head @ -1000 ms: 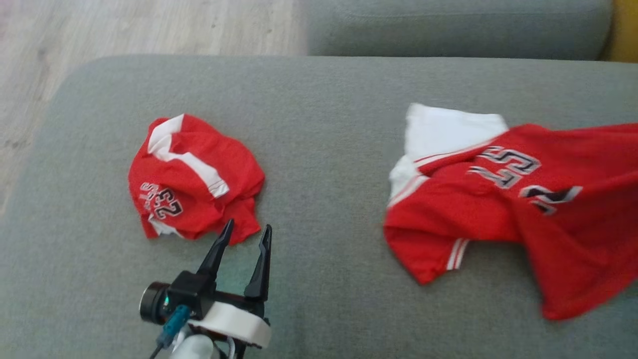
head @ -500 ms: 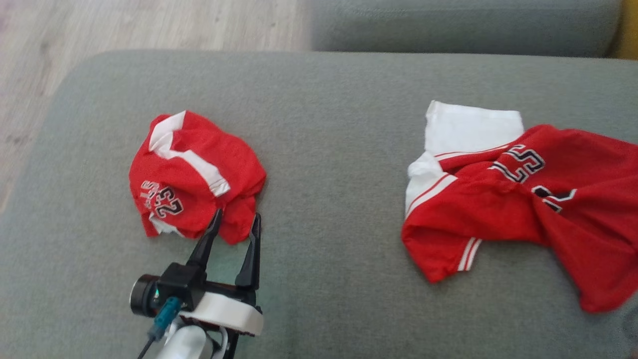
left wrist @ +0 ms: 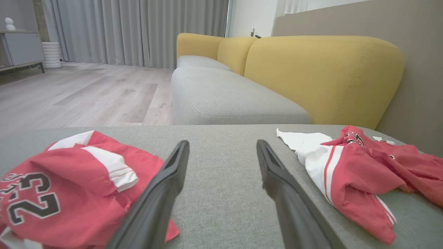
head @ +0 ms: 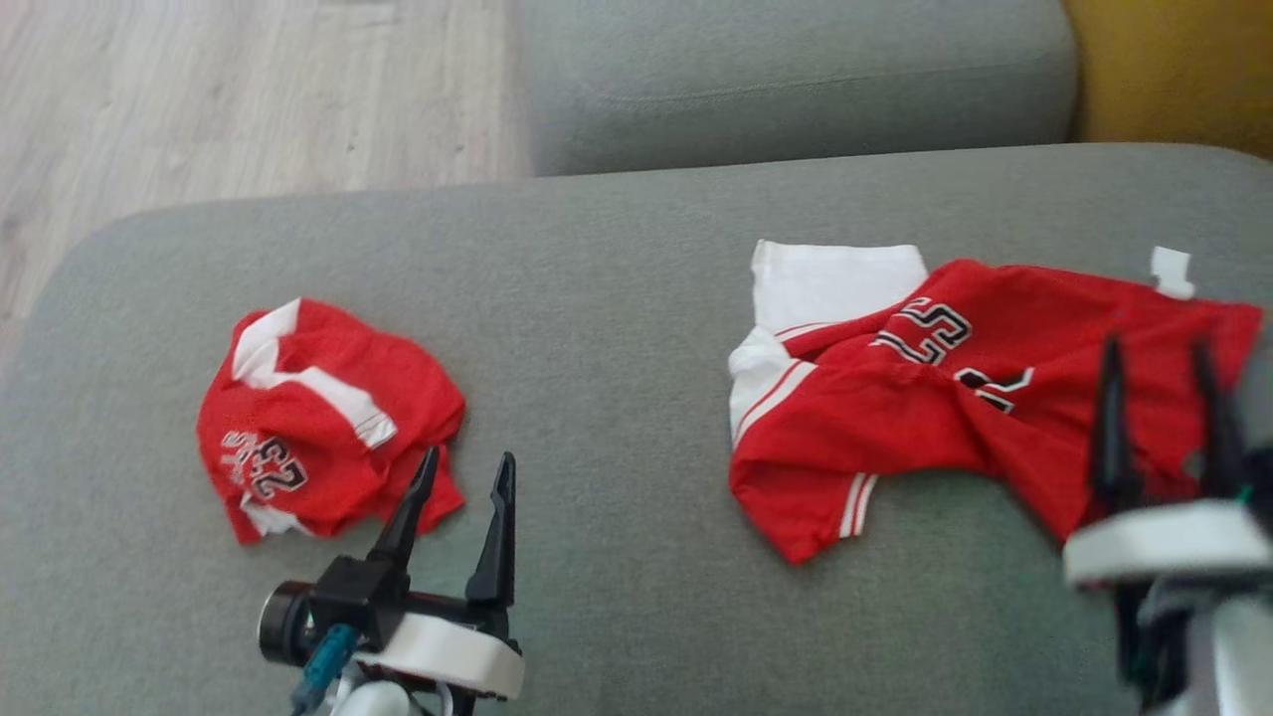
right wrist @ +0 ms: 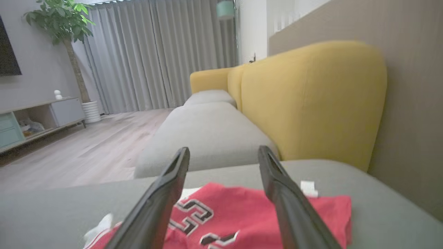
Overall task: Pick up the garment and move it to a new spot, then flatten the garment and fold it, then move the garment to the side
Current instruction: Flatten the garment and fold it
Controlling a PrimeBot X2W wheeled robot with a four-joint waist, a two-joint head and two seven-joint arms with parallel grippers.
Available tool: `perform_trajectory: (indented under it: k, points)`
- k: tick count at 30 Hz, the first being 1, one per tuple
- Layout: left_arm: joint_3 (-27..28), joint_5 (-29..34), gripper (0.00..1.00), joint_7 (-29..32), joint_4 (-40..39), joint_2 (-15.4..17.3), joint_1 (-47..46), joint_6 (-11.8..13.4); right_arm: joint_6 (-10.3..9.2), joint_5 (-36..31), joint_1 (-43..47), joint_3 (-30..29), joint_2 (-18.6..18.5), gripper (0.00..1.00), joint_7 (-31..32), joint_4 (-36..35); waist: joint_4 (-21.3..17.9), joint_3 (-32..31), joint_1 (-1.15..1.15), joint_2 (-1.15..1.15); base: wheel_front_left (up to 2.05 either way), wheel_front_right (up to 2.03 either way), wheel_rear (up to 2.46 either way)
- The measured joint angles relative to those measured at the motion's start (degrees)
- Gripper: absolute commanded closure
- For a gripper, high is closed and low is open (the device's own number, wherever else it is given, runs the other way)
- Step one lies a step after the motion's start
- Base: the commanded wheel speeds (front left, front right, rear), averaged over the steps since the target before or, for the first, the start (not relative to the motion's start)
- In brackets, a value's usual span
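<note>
We are logging a grey sofa seat (head: 617,298) that is spanning the head view and carrying both garments. Pale wooden floor (head: 249,99) is lying beyond its far left corner, a second grey cushion (head: 796,80) is sitting behind it, and a yellow backrest (head: 1174,70) is standing at the far right. We are entering next the red jersey (head: 895,428). It is lying rumpled but mostly spread on the right half of the seat, with its white sleeve towards the far edge and its black-and-white numerals facing up. Well apart, on the left half, a smaller red-and-white bundle (head: 318,418) marked 23 is lying crumpled. The left pincer (head: 468,457) is standing spread and empty, its tips just beside the bundle's near right corner. The right pincer (head: 1156,348), blurred, is hanging spread over the jersey's right end and pinching nothing; we are unable to tell whether its tips are touching the cloth. A small white tag (head: 1172,270) is showing at the jersey's far right edge.
</note>
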Motion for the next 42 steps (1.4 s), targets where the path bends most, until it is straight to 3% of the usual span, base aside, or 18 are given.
perform_trajectory:
  k: [4,9,12,22,34,35,36,42]
  points:
    - [0.0,0.6,0.0,0.0,0.1,-0.3,0.4,-0.4,0.0,5.1,8.6,5.5,0.0,0.0,-1.8,2.1,-1.6,-0.7,0.0,0.0,0.0,0.0,0.0]
    - [0.0,0.6,0.0,0.0,0.5,-0.2,0.6,-1.0,0.0,5.5,12.0,9.4,0.2,0.0,-3.4,5.0,-2.9,-0.7,0.0,0.0,0.0,0.0,0.0]
    - [0.1,0.6,0.0,0.0,0.7,-0.2,0.7,-1.0,0.0,4.7,11.9,9.1,0.2,0.0,-3.4,6.3,-3.5,-1.0,0.0,0.0,0.0,0.0,0.0]
    - [0.3,0.6,0.0,0.0,0.8,-0.6,1.1,-1.0,0.0,-2.9,11.4,3.4,0.2,0.0,4.6,14.4,-3.2,0.1,0.01,0.0,0.0,0.0,0.0]
    - [1.0,1.3,0.0,0.0,1.1,-0.6,-0.1,-2.0,0.0,-7.3,2.8,0.6,0.2,0.0,7.6,23.4,-1.4,3.8,0.01,0.0,0.0,0.0,0.0]
    - [1.0,1.5,0.0,0.0,1.1,-0.6,-0.1,-2.0,0.0,-7.2,2.3,0.3,0.2,0.2,8.1,24.4,-1.3,4.0,0.02,0.0,0.0,0.0,0.0]
    - [1.1,1.6,0.0,0.0,1.1,-0.6,-0.1,-2.0,0.0,-7.1,2.0,-0.2,0.2,1.0,8.1,24.9,-1.3,4.1,0.01,0.0,0.0,0.0,0.0]
    - [1.5,1.6,0.0,0.0,1.2,-0.6,-0.1,-2.0,0.0,-7.7,0.3,-4.6,0.2,1.0,7.7,26.8,-2.0,4.0,0.01,0.0,0.0,0.0,0.0]
